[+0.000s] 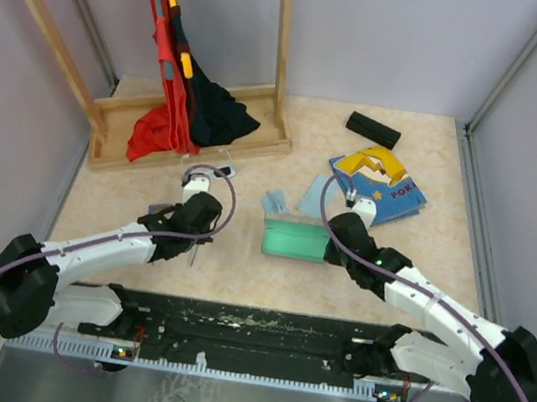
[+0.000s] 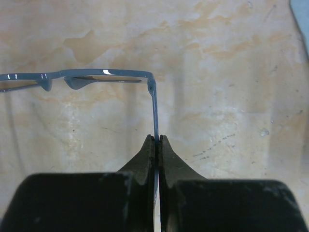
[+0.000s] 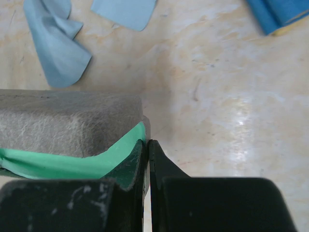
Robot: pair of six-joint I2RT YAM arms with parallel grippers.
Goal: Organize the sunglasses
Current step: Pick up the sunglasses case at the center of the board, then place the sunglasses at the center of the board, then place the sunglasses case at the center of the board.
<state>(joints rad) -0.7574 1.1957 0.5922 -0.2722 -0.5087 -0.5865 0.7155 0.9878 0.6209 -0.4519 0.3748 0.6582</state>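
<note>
The thin grey wire-framed sunglasses (image 2: 96, 75) hang just over the tabletop. My left gripper (image 2: 156, 139) is shut on one long temple (image 2: 155, 113). From above, the sunglasses (image 1: 215, 169) show at the left side of the left gripper (image 1: 198, 201), left of centre. My right gripper (image 3: 146, 142) is shut on the right edge of a grey felt case (image 3: 67, 123) with a green lining (image 3: 58, 164). In the top view that case (image 1: 293, 237) lies mid-table with its green inside showing, and the right gripper (image 1: 338, 230) is at its right end.
Two light-blue cloths (image 1: 273, 202) (image 1: 312, 195) lie just behind the case. A blue and yellow book (image 1: 377, 182) and a black oblong case (image 1: 373, 129) sit at the back right. A wooden rack (image 1: 192, 134) hung with red and black clothes fills the back left.
</note>
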